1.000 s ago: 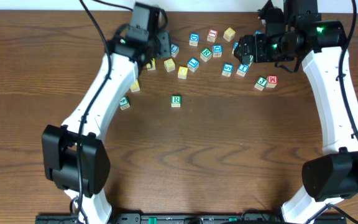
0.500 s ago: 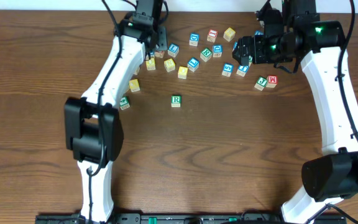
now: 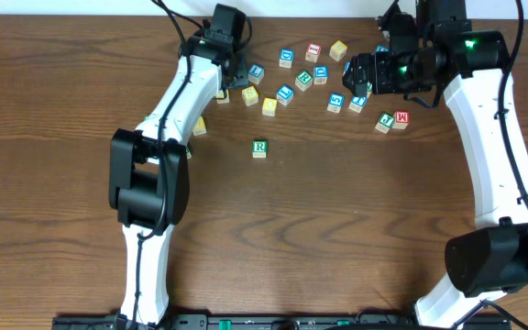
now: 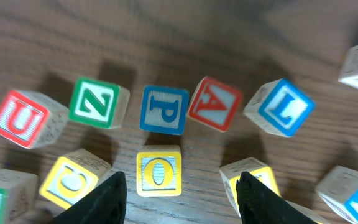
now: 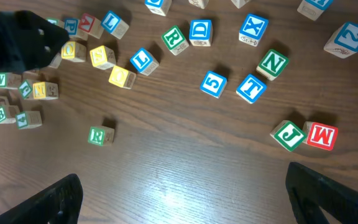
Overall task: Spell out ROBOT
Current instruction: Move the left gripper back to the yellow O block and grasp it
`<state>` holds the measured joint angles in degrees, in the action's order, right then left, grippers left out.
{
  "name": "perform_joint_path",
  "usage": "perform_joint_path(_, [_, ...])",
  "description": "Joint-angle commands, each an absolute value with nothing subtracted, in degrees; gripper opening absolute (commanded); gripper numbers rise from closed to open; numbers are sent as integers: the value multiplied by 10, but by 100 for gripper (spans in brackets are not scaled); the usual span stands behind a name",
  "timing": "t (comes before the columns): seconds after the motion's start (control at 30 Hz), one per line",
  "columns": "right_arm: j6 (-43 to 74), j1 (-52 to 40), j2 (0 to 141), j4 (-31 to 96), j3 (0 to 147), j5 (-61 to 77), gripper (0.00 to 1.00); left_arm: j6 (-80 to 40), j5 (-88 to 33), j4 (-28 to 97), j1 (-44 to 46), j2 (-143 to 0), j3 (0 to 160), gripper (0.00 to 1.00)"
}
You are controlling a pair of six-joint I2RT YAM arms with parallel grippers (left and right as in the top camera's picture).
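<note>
**Student:** Where do the ROBOT cubes lie?

**Instructor:** The R cube (image 3: pixel 259 148), green-framed, stands alone near the middle of the table (image 3: pixel 337 238), well apart from every other cube. A yellow O cube (image 4: pixel 159 173) lies in the scatter by the far edge, left of its midpoint, just below a blue P cube (image 4: pixel 164 110) and beside a yellow C cube (image 4: pixel 73 180) in the wrist view. The T cube (image 5: pixel 251 88), blue-framed, lies right of that midpoint, just beside a blue 5 cube (image 5: pixel 213 84). The B cube (image 5: pixel 0 115) sits in a small cluster on the left-edge side of the R cube. A second yellow-topped cube (image 5: pixel 122 77), its letter not clearly legible, lies between the O cube and the R cube.

**Student:** And the grippers?

**Instructor:** The left gripper (image 4: pixel 181 186) has its jaws spread, with the O cube between the fingers and nearer one of them. No contact is visible. The right gripper (image 5: pixel 182 177) has its jaws spread wide and is empty, hanging above the right-hand cubes.

**Student:** How far along is the task?

**Instructor:** Judging from the layout, at most one letter of five is placed, and no row is formed. Two O's, B and T remain to be set beside the R cube in order. The step in hand appears to be the pick of the first O.
</note>
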<state>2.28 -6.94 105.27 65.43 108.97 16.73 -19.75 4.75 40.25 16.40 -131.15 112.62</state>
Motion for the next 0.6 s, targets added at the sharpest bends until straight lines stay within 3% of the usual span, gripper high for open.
perform_joint_path(0.0, [17,-72,1051,658,1098,169,99,-229,59,409,166,-1334,1131,56])
perform_joint_path(0.57, [17,-72,1051,664,1098,169,99,-232,71,404,166,-1376,1126,55])
